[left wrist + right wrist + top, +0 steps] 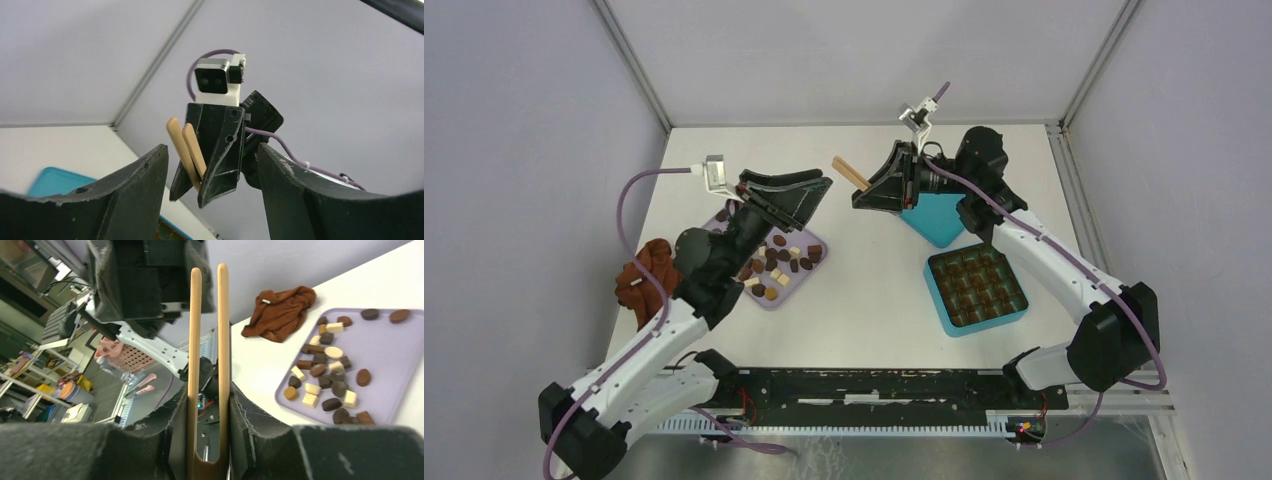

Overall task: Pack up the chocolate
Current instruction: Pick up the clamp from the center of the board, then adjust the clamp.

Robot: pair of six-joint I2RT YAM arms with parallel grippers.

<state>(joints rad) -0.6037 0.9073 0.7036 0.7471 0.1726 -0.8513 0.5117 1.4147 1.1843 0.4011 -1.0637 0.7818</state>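
1. A brown cloth (646,275) is lying far left.
2. The left gripper (817,203), fingers (135,195) spread apart, is hovering over the chocolate (776,262) scattered on a lavender tray (392,365).
3. The right gripper (207,405) is clamping its fingers on wooden tongs (195,365).
4. The teal box (936,290) is sitting rightmost, divided into brown compartments.

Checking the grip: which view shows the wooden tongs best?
Right wrist: the wooden tongs run up mid-frame, clamped in the right gripper. Left wrist shows them smaller; top external, just a protruding end.
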